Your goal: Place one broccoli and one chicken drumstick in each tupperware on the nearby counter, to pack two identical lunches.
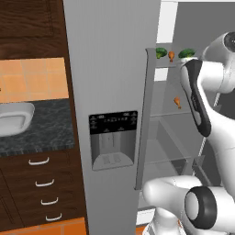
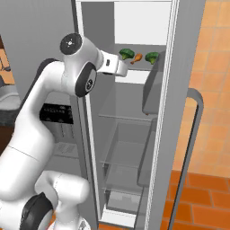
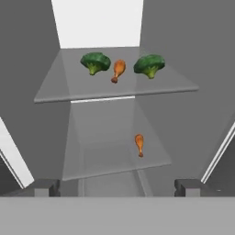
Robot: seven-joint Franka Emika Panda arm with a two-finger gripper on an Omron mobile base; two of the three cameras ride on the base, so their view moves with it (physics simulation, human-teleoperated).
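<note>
Two shallow white-grey tupperware are called for; one (image 1: 13, 118) sits on the dark speckled stone counter (image 1: 48, 133), well left of the grey fridge's open compartment (image 2: 130, 134). My gripper (image 3: 117, 187), released wide and empty, faces the upper glass shelf (image 3: 114, 89): two green broccoli heads (image 3: 95, 62) (image 3: 149, 65) flank an orange drumstick (image 3: 118, 70), its long axis pointing toward me. Another drumstick (image 3: 139, 144) lies below.

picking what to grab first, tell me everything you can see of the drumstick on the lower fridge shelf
The lower drumstick is a small orange-brown piece, thicker at one end and tapering to a thin bone end. It lies flat and alone on the clear lower shelf of the open fridge, one level below the shelf holding two broccoli and another drumstick. Nothing else touches it.
</note>
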